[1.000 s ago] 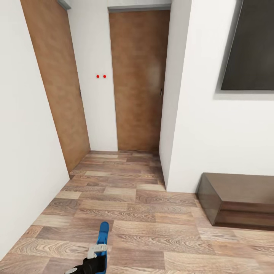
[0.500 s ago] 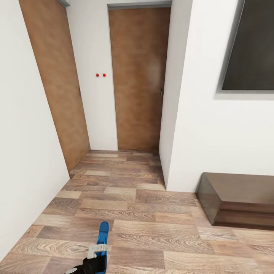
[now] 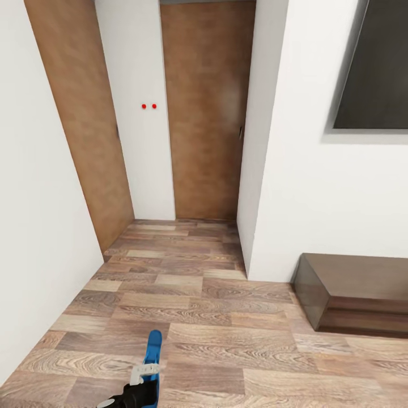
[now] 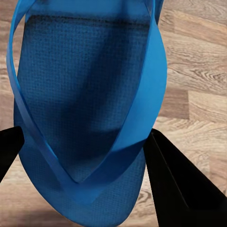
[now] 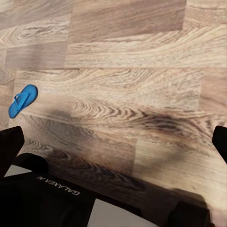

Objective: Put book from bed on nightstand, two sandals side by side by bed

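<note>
My left gripper (image 3: 141,386) at the bottom of the head view is shut on a bright blue sandal (image 3: 153,354), which sticks forward above the wood-plank floor. In the left wrist view the sandal (image 4: 80,94) with its strap spans the space between the two black fingers (image 4: 175,184). The other sandal (image 5: 21,100) lies flat on the floor, small and far off in the right wrist view. My right gripper (image 5: 116,139) is open, its fingers wide apart above bare planks. The book, the bed and the nightstand are out of view.
Ahead are two plain brown doors (image 3: 207,113) (image 3: 79,119) in a short white-walled alcove. A long low dark brown cabinet (image 3: 354,294) stands against the right wall under a dark wall panel (image 3: 374,62). A white wall (image 3: 34,226) runs close on the left. My dark base (image 5: 52,198) is below the right arm.
The whole head view has shifted slightly, with the doors and cabinet sliding a little upward in the picture, so the camera moved. The sandal stays in my left gripper.
</note>
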